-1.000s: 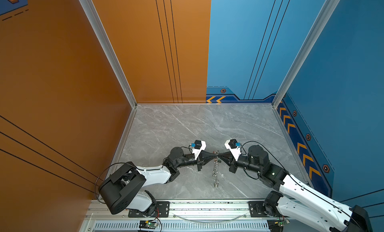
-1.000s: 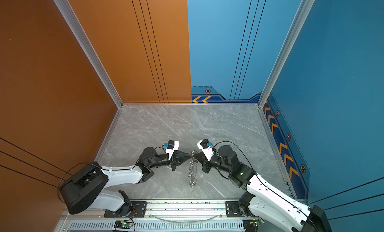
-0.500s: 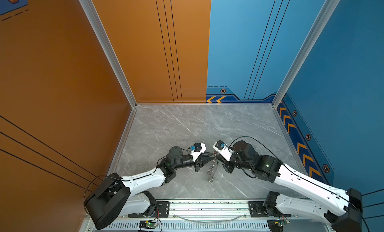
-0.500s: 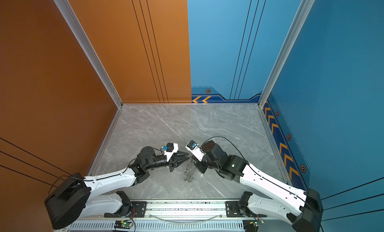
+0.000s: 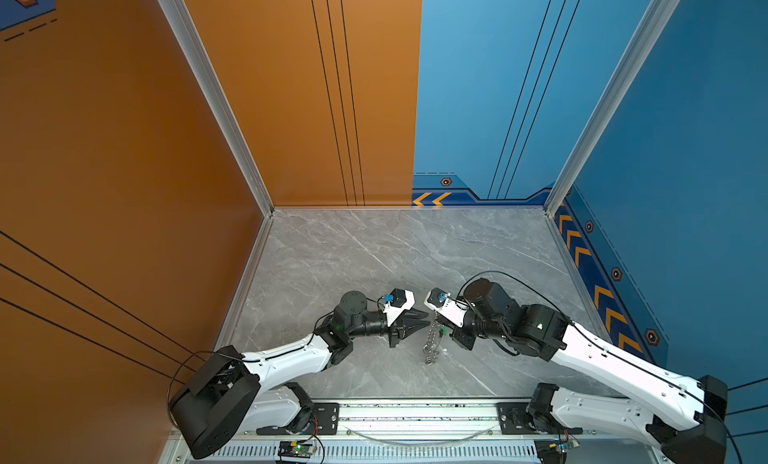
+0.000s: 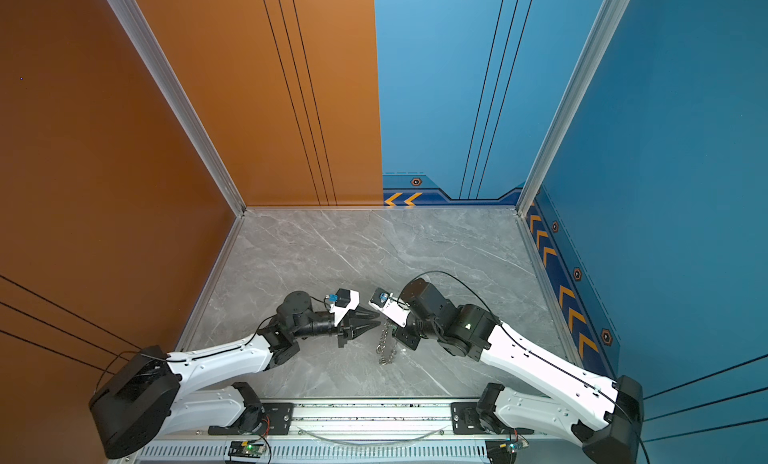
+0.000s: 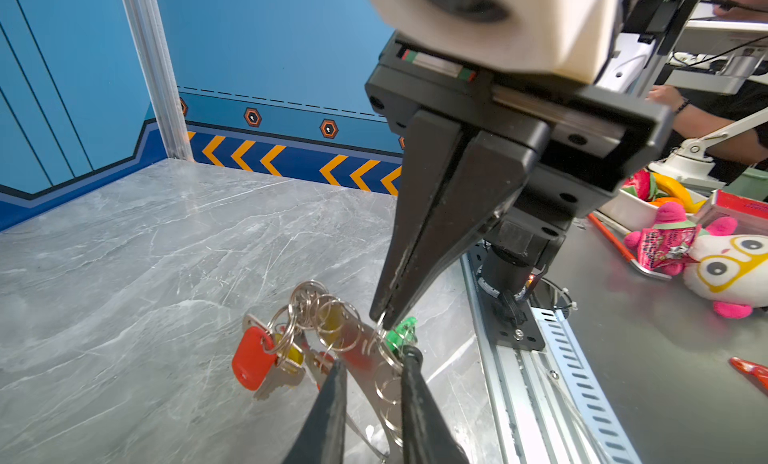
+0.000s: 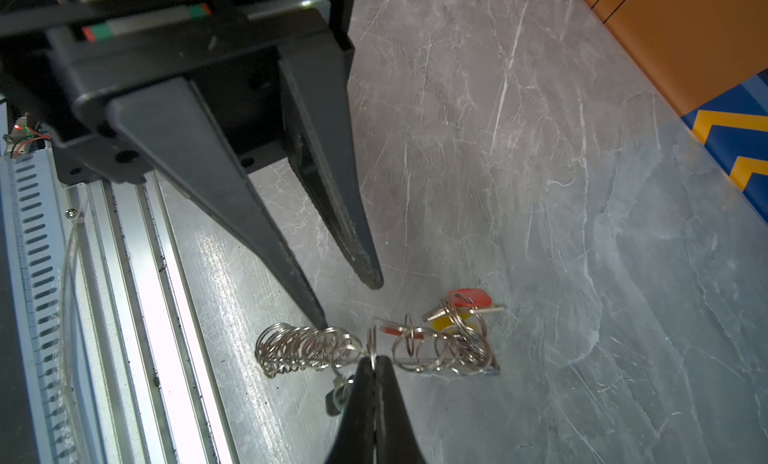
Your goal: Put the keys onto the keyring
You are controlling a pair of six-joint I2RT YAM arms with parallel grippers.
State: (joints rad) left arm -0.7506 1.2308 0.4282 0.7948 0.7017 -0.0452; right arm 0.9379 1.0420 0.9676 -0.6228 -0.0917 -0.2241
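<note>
**Two keys look threaded, the green one in doubt**

**Top views.** In both top views my left pincer (image 5: 429, 319) (image 6: 379, 319) stands spread and empty, just beside the keyring (image 5: 432, 343) (image 6: 384, 347). The keyring hangs from my right pincer (image 5: 437, 318) (image 6: 388, 321) above the grey table (image 5: 374, 254), near the front rail. I see no loose key on the table, though keys would be tiny from up here.

**Left wrist.** My left fingers (image 7: 328, 416) stand apart with the keyring's silver metal strip (image 7: 361, 358) running between them. I cannot tell whether they touch it. My right pincer (image 7: 384, 318) is pressed together on one wire ring at the strip's edge. The red-tagged key (image 7: 249, 364) and yellow-tagged key (image 7: 291, 351) hang from rings at the far end in the air above the table. The green-tagged key (image 7: 401, 333) sits just behind my right tips, and I cannot tell whether it is threaded.

**Right wrist.** My right fingertips (image 8: 361, 383) pinch a single ring in the middle of the ring row (image 8: 307, 349). My left pincer (image 8: 347, 301) is spread above the rings, holding nothing. The red and yellow tags lie among the rings at the far end.

I judge the work mostly done, with only the green key left to settle.

**Writing.** I can read none. The walls carry only chevrons and hexagon marks. The print on a pink packet (image 7: 665, 243) beyond the rail is too blurred.
</note>
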